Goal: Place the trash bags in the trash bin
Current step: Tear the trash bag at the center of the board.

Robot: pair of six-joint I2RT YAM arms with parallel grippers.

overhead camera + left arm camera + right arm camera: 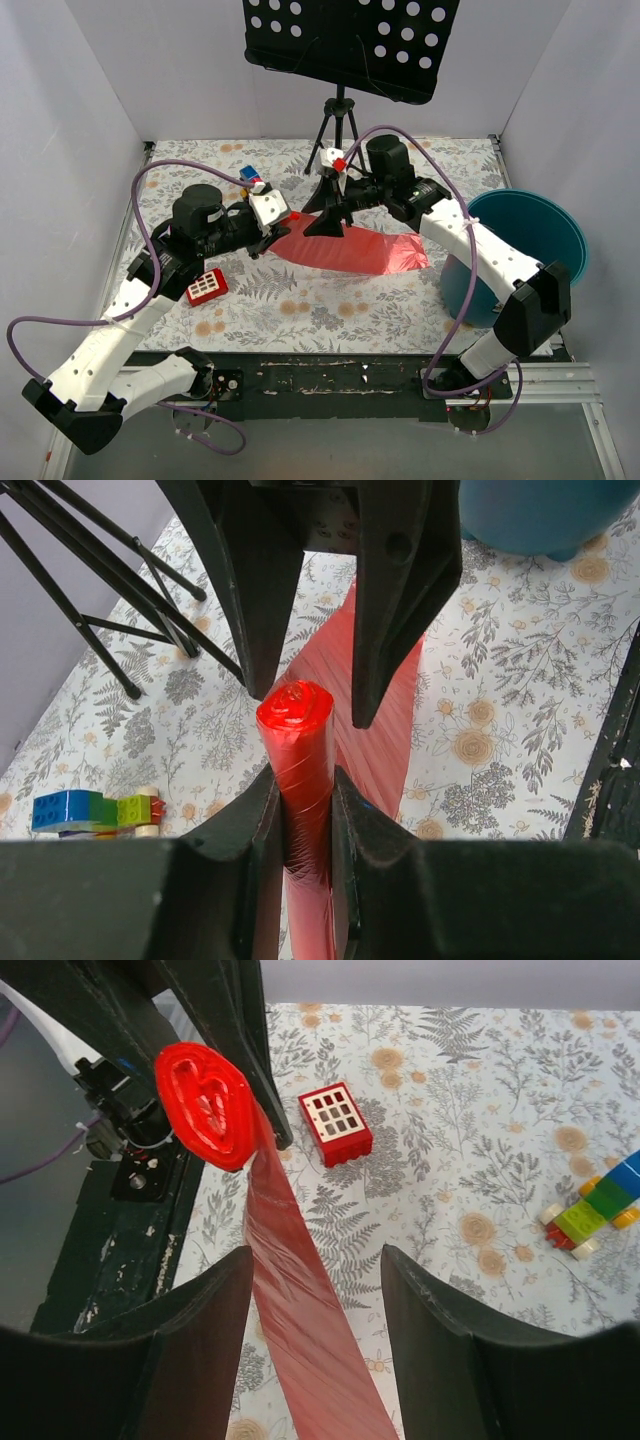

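Note:
The red-pink trash bag (365, 252) is partly unrolled, a flat sheet lying on the floral table. Its rolled end (297, 720) is clamped between the fingers of my left gripper (302, 775), held above the table. My right gripper (315, 1260) is open, facing the left one. Its fingers (400, 600) straddle the film strip without pinching it. In the top view the left gripper (283, 222) and right gripper (325, 218) meet at mid-table. The teal trash bin (525, 240) stands at the right, beside the right arm.
A small red block with white squares (206, 287) lies under the left arm. Coloured bricks (252, 177) lie at the back left. A black tripod (338, 125) with a perforated stand plate (350, 35) stands at the back. White walls enclose the table.

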